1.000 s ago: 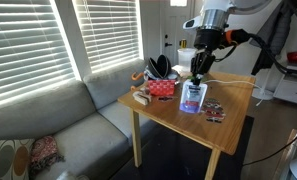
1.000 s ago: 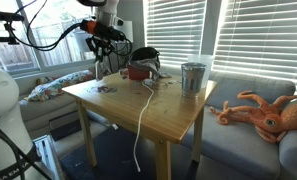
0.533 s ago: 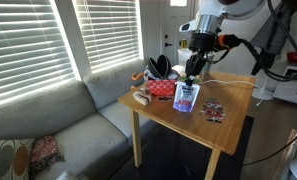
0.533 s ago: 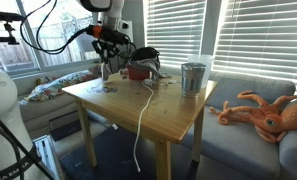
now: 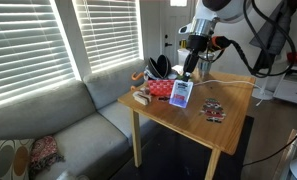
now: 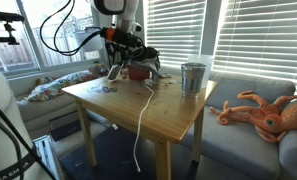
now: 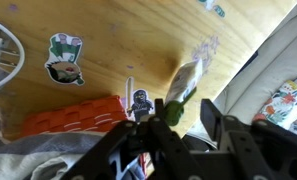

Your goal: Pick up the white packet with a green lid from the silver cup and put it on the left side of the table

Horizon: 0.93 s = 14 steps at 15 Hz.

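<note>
My gripper (image 5: pixel 188 70) is opening at the green lid of the white packet (image 5: pixel 181 94), which hangs below it just above the light-wood table (image 5: pixel 193 128). In the wrist view the pale pouch (image 7: pixel 189 78) stretches away from the jaws (image 7: pixel 173 125), and its green lid (image 7: pixel 173 110) sits between the fingers. In an exterior view the gripper (image 6: pixel 114 66) is above the table's far left part (image 6: pixel 138 112). The silver cup (image 6: pixel 193 77) stands apart at the table's right edge near the couch.
A red woven basket (image 5: pixel 163 88) and a dark bowl-like item (image 5: pixel 158 67) lie by the window side. Stickers (image 7: pixel 61 58) and small items (image 5: pixel 214 110) lie on the wood. A white cable (image 6: pixel 143 110) runs across the table. An orange octopus plush (image 6: pixel 263 110) lies on the couch.
My gripper has carried the hanging white packet sideways across the table, toward the red basket and the window, staying just above the surface.
</note>
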Each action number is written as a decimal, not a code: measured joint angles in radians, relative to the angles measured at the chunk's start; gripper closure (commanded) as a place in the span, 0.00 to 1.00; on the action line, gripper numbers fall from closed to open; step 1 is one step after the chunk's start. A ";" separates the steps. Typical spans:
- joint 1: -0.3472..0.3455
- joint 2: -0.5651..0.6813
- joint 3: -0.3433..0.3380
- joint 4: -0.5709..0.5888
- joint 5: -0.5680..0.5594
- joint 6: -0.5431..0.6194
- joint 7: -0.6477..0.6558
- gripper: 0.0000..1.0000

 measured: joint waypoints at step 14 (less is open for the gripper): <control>-0.040 -0.181 0.158 -0.038 -0.438 -0.146 0.594 0.00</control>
